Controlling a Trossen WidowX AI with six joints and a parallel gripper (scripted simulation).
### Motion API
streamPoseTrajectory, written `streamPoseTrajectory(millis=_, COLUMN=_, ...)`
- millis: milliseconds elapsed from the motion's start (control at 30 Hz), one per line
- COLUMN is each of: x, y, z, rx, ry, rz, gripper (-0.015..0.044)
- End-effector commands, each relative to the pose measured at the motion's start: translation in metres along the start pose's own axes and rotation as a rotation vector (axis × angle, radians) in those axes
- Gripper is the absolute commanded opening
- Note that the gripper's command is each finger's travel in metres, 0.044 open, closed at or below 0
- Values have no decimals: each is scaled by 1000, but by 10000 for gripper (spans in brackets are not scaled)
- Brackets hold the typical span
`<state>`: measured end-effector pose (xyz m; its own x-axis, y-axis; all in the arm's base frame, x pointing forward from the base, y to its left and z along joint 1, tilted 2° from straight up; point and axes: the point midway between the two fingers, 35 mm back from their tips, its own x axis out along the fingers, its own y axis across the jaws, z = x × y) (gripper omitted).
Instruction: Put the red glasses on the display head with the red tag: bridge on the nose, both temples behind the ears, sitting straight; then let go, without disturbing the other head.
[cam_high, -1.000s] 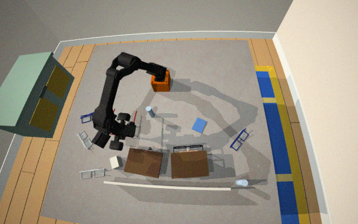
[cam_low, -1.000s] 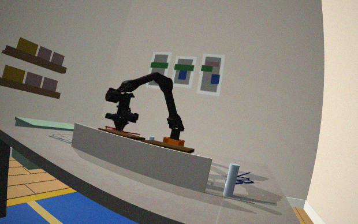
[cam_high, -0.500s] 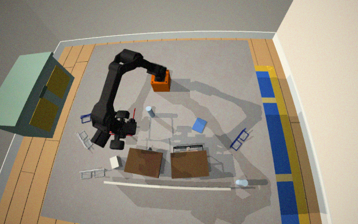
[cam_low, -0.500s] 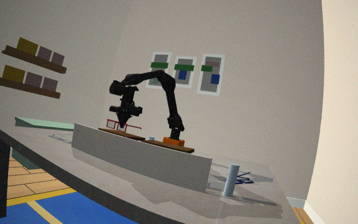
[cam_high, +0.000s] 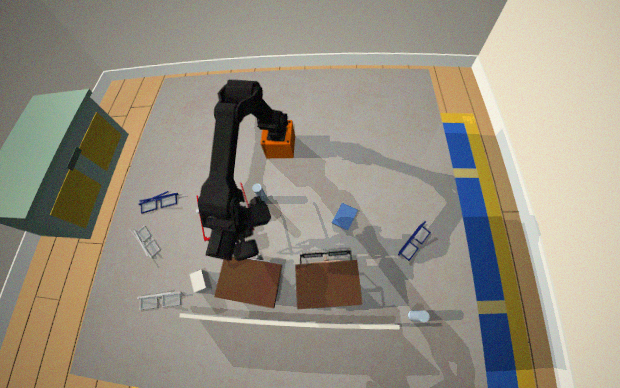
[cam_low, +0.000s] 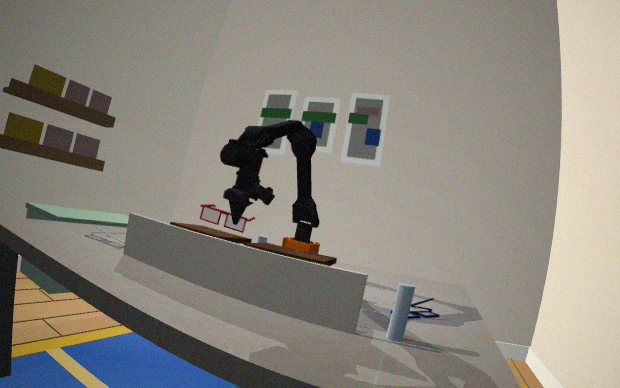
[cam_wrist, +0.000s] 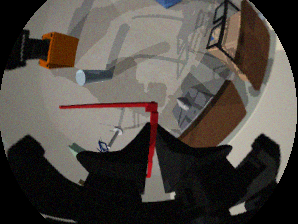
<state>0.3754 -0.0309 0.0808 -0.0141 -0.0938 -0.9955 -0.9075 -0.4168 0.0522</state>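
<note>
My gripper (cam_low: 235, 222) (cam_wrist: 150, 124) is shut on the red glasses (cam_low: 223, 212) (cam_wrist: 110, 105) (cam_high: 202, 220) at their front frame. They hang above the table in front of the left brown backboard (cam_high: 250, 282) (cam_wrist: 217, 120), clear of any head. The temples point toward the arm's base. A pale grey nose (cam_wrist: 183, 103) sticks out in front of that board; its ears and tag cannot be made out. The other head, tan, at the right brown backboard (cam_high: 328, 287) (cam_wrist: 255, 45), wears black glasses (cam_high: 325, 254) (cam_wrist: 216, 45); a small blue mark shows on it. No red tag is discernible.
A pale blue cylinder (cam_high: 257, 189) (cam_wrist: 81, 77) stands near the orange base (cam_high: 278, 147). A white block (cam_high: 198, 281) is left of the boards; a low wall (cam_high: 290, 322) (cam_low: 240, 275) runs behind them. Blue glasses (cam_high: 170, 201), grey glasses and a blue block (cam_high: 345, 216) lie around.
</note>
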Motion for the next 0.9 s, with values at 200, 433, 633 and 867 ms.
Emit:
streamPoseTrajectory(millis=200, x=-14, y=-4, z=56, rx=-274, ry=79, rz=49, gripper=0)
streamPoseTrajectory(millis=433, x=-22, y=-2, z=90, rx=-453, ry=132, rz=77, gripper=0)
streamPoseTrajectory(millis=633, x=-29, y=2, z=119, rx=-606, ry=182, rz=99, gripper=0)
streamPoseTrajectory(millis=867, x=-36, y=10, z=150, rx=-784, ry=244, rz=124, gripper=0)
